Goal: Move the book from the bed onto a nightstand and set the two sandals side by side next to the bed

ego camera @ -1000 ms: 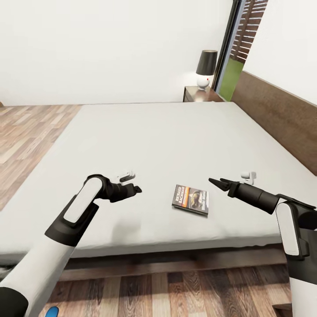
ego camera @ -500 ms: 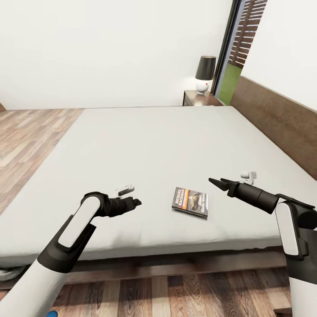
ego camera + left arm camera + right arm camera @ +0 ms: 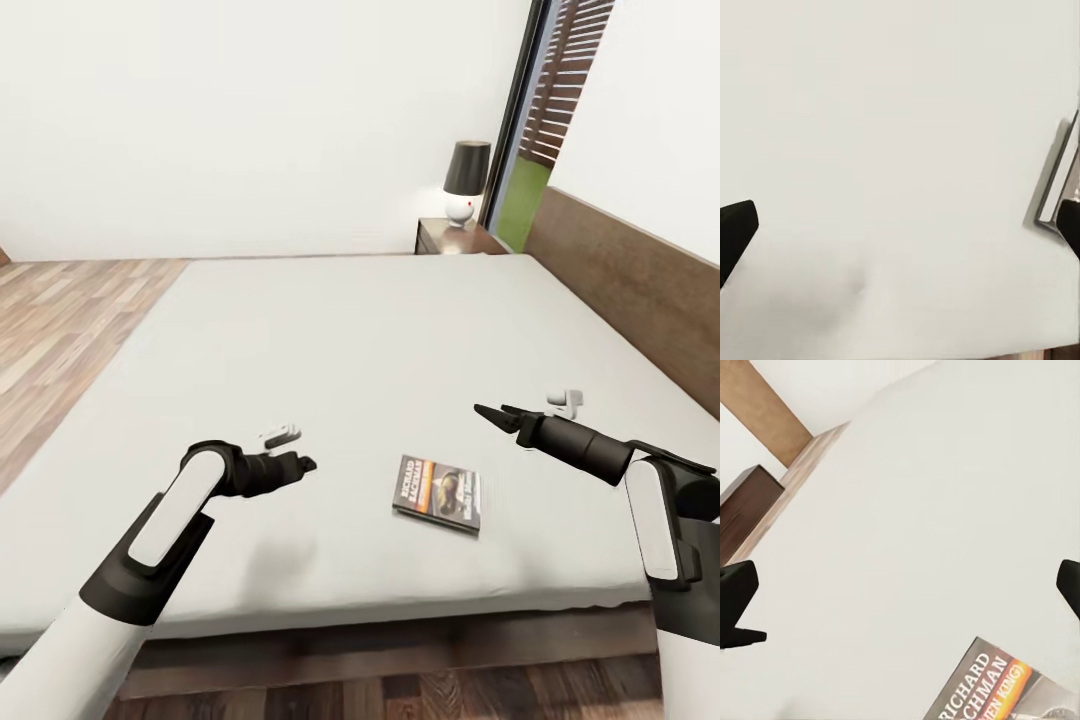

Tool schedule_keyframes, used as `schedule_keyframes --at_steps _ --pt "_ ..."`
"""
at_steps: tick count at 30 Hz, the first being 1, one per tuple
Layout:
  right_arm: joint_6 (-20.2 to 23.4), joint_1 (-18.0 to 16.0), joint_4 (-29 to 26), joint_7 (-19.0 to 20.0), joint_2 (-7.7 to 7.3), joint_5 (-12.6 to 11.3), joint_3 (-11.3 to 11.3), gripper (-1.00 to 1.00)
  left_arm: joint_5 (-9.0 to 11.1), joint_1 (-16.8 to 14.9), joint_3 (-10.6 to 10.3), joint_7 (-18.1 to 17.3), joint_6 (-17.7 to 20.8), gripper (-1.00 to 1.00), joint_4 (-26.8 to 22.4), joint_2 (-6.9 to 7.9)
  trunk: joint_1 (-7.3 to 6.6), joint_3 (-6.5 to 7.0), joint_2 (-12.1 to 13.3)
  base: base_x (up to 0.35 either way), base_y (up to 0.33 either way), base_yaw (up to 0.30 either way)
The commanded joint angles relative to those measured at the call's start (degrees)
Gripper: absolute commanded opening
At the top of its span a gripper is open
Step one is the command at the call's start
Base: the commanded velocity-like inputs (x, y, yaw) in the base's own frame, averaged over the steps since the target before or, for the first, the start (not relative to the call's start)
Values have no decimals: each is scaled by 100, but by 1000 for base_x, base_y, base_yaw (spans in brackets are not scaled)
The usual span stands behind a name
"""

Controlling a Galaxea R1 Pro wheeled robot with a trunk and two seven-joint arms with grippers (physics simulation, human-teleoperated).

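The book (image 3: 438,493), a thin paperback with a dark cover and an orange band, lies flat on the off-white bed (image 3: 360,330) near its front edge. My left gripper (image 3: 300,462) hovers open over the mattress to the book's left, and the book's edge (image 3: 1057,176) shows beside one fingertip (image 3: 735,232). My right gripper (image 3: 495,415) is open above the mattress, just right of and beyond the book (image 3: 997,690). The nightstand (image 3: 450,238) stands at the bed's far right corner. The sandals are out of view.
A black-shaded lamp (image 3: 467,178) stands on the nightstand. The brown headboard (image 3: 630,290) runs along the bed's right side. Wooden floor (image 3: 60,310) lies left of the bed, with a strip below its front frame (image 3: 400,690).
The whole view has shifted, with less floor showing in front of the bed, so the camera has moved. My left gripper sits lower over the mattress. The book lies as before.
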Motion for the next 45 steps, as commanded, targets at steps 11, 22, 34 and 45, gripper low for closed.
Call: schedule_keyframes --at_steps 11,22,34,45 --pt "28 -4 -1 20 2 2 -6 100 50 2 -8 52 0 100 190 19 3 98 -2 308 0 0" --pt "33 -3 -1 16 6 2 -5 100 50 -3 -8 50 0 100 312 16 3 200 -2 59 0 0" --pt "35 -4 -1 -71 7 2 0 100 50 -3 -6 53 0 100 317 16 3 311 -2 4 0 0" --pt "34 -4 -1 -98 3 4 -6 100 50 -3 -6 52 0 100 317 18 3 394 -2 -35 -12 0"
